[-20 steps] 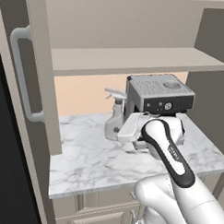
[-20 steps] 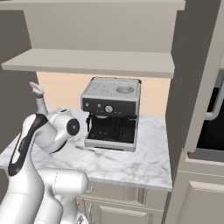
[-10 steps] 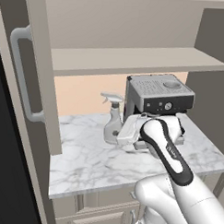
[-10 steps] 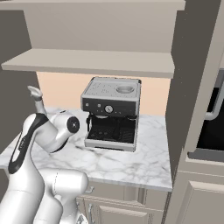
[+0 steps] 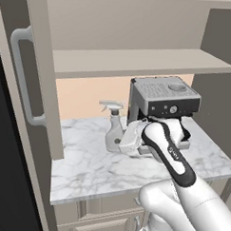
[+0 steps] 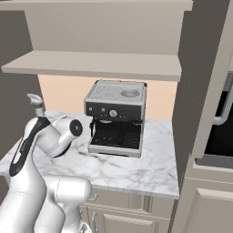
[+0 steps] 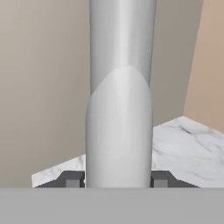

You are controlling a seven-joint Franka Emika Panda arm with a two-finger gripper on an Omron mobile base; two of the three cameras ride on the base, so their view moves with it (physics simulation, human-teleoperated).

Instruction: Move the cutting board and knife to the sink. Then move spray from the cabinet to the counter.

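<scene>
One spray point(image 5: 114, 131), one counter point(image 5: 86, 163).

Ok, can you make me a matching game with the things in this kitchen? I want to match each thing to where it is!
Things:
1. spray
2. coffee machine
3. cabinet door handle
4. cabinet shelf

Places:
a. up above the coffee machine, with nothing on it
b. upright above the counter, between the fingers of the gripper
c. at the back of the counter, to the right of the spray in the left base view
d. on the open door at the left edge of the left base view

Pairs: 1-b, 2-c, 3-d, 4-a
</scene>
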